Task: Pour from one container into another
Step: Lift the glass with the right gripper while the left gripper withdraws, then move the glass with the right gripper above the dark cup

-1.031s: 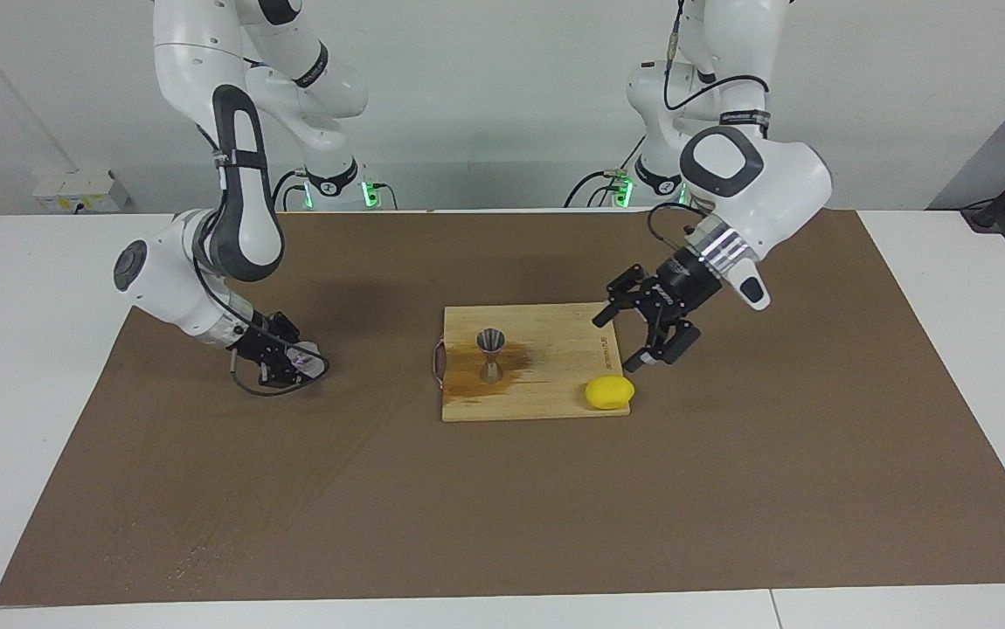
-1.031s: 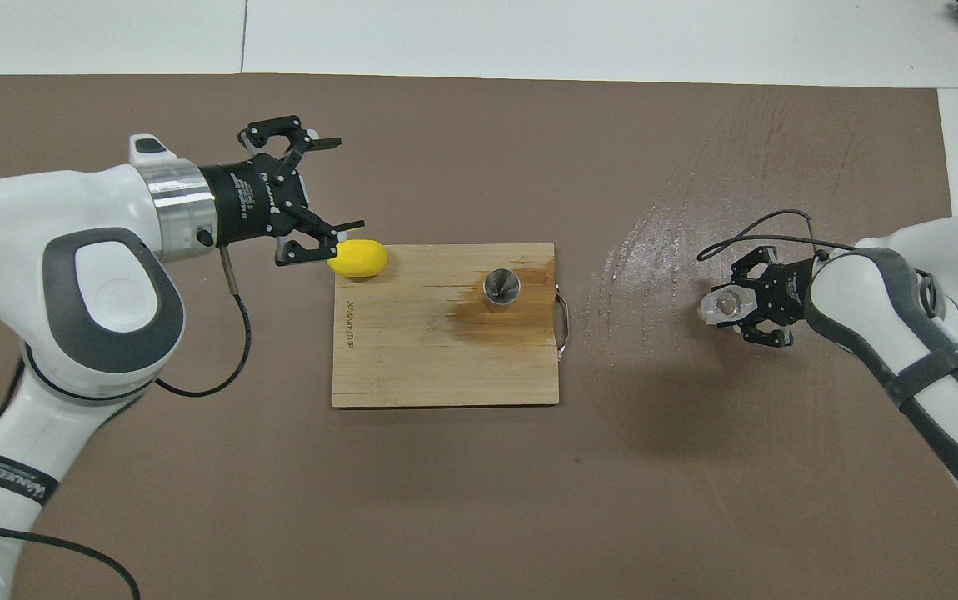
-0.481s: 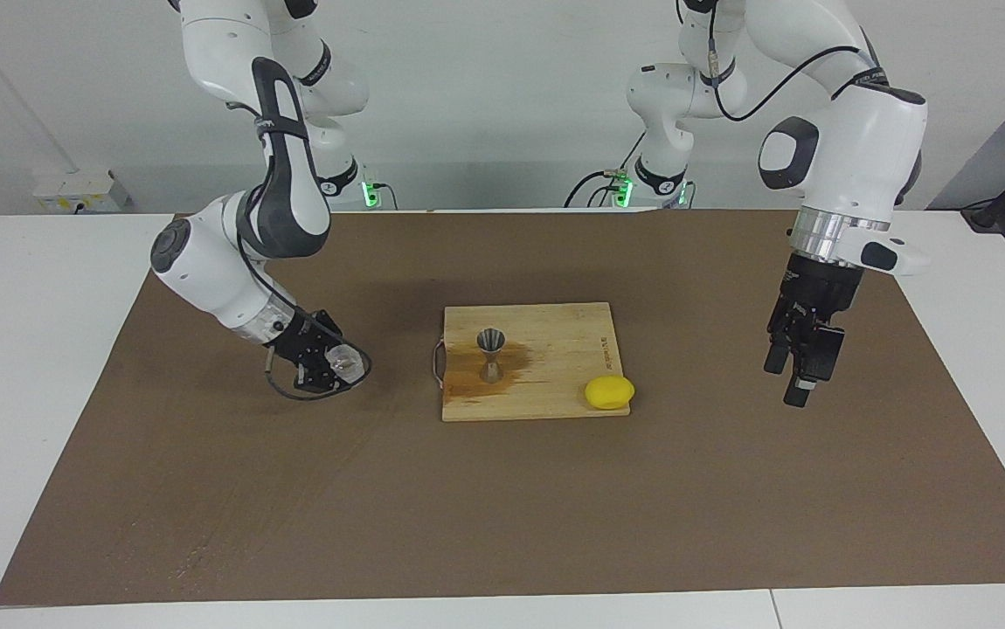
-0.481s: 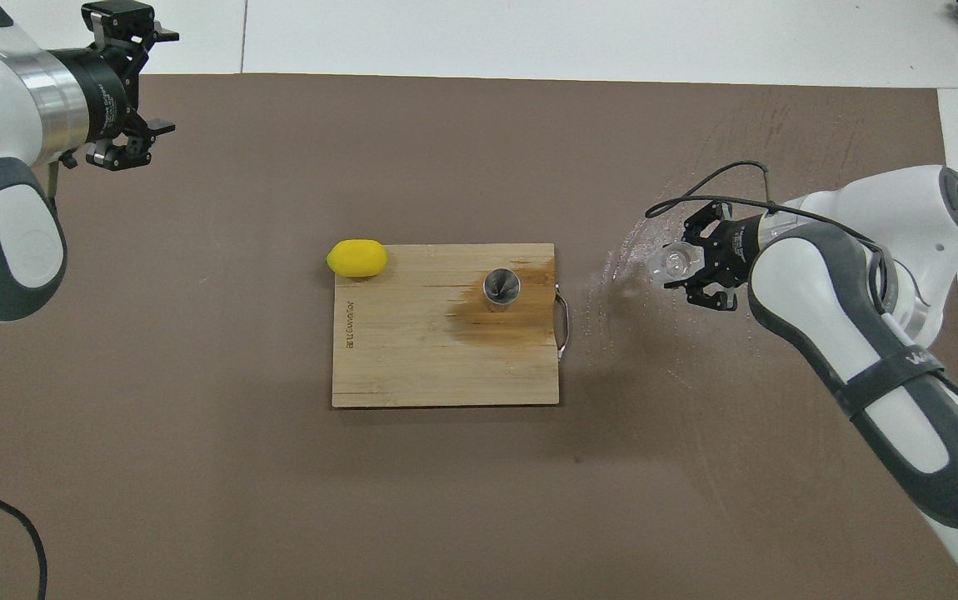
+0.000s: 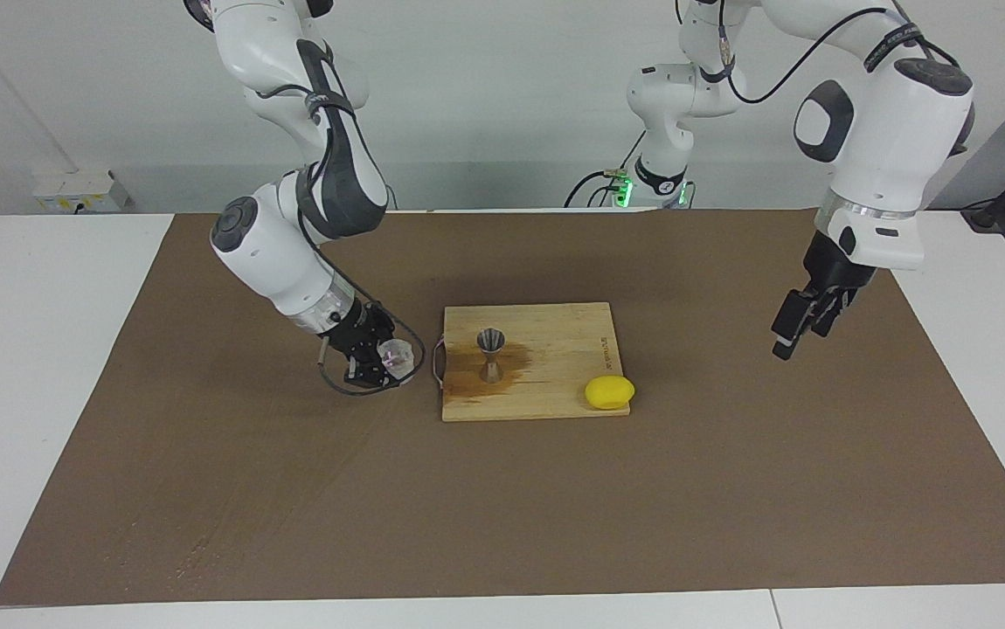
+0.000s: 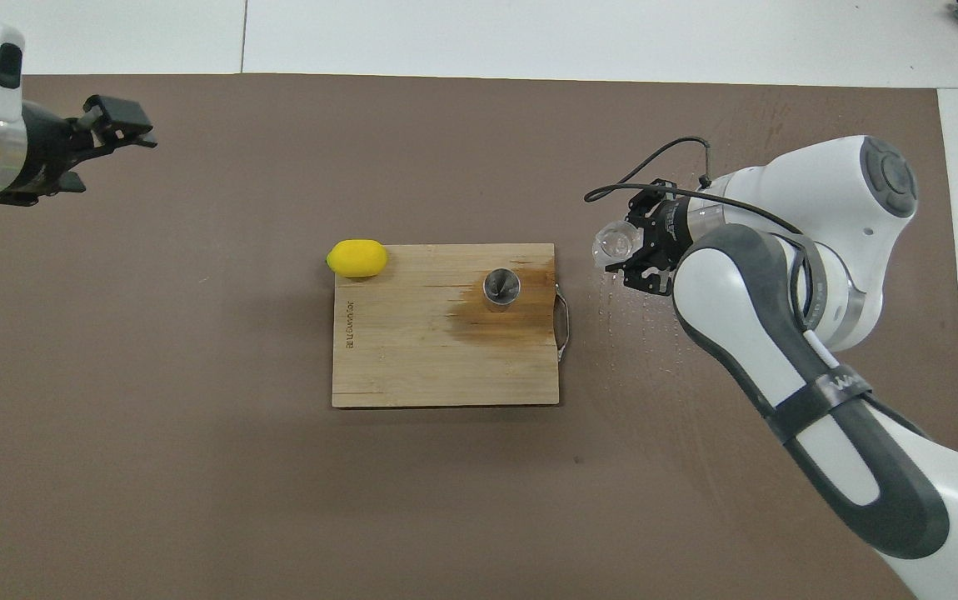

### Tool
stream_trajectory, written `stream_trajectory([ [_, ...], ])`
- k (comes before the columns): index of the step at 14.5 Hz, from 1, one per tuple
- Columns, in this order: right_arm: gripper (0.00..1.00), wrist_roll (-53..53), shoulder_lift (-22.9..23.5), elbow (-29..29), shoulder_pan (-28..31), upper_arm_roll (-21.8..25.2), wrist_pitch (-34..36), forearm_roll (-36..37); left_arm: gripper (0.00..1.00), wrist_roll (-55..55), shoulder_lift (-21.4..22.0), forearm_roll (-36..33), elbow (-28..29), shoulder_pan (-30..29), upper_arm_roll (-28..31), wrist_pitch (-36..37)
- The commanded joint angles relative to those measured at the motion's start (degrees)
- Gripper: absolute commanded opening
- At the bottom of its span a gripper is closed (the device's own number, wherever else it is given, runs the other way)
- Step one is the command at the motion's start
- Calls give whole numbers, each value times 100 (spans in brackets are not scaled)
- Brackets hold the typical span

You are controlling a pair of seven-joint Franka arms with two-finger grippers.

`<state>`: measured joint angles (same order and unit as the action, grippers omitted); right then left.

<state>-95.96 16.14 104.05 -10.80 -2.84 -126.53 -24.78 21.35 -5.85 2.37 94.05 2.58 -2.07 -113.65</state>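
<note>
One clear cylindrical glass cup [image 5: 397, 355], hourglass metal jigger [image 5: 491, 354]

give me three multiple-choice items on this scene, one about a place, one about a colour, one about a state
1. Where does the jigger stand?
A. on the cutting board
B. on the brown mat
C. in the left pincer

2. What colour is the lemon?
A. green
B. yellow
C. red

3. What is the right pincer doing?
A. hanging empty
B. resting on the lemon
C. gripping the glass cup

Answers:
1 A, it stands upright on the board's stained patch.
2 B, it is plainly yellow.
3 C, the cup sits between its fingers beside the board's handle; the left pincer moves over the mat.
</note>
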Motion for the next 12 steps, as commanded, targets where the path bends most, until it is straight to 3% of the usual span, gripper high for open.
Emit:
stream_trajectory([
  [1, 0, -475, 205, -393, -307, 12, 67, 376, 100, -1578, 417, -17, 34, -126, -13, 1061],
  [5, 0, -520, 328, -893, -721, 3, 663, 1124, 100, -2230, 567, -271, -45, -117, -21, 2292],
  [8, 0, -538, 407, -1228, -993, 12, 1059, 1353, 100, -2214, 700, -272, 104, -117, -30, 2198],
  [12, 0, -512, 408, -1229, -1047, 3, 1095, 1888, 100, -2223, 734, -228, 43, -126, -39, 2136],
])
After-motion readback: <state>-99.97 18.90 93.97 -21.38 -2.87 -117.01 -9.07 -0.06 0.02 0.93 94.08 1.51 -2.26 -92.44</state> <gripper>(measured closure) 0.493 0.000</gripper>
